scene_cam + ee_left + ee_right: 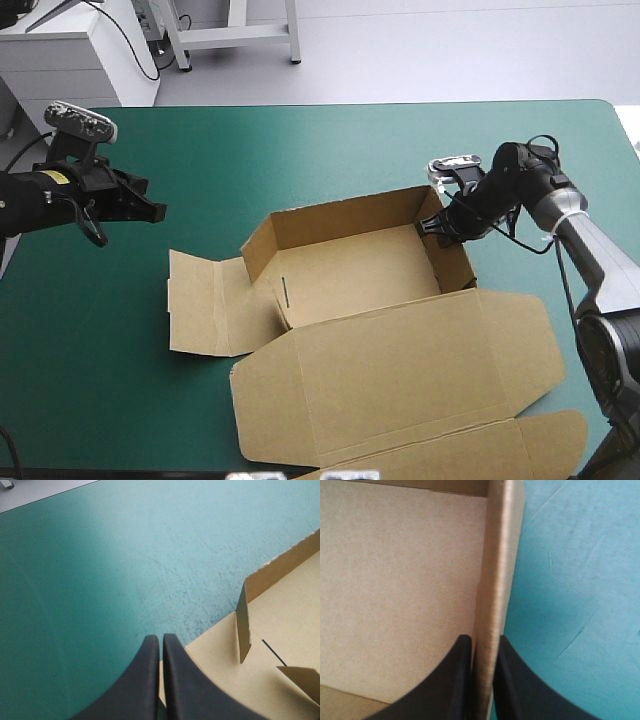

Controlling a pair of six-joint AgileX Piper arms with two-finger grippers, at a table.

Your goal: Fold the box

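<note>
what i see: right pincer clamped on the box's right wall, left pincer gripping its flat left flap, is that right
Not quite. The right pincer does clamp the box's right wall, but the left pincer grips nothing: the left wrist view shows it shut and empty, the flat left flap beside it.

Matt grainy brown board – box (400, 370); cover (300, 140) – matt teal-green w/ faint scuffs

A robotics lab, by the look of it: a tabletop (300, 135) under a teal-green cover with a robot arm (590, 240) at each side, and a white cabinet (85, 60) and a metal stand (240, 37) on pale floor (450, 50) beyond.
</note>
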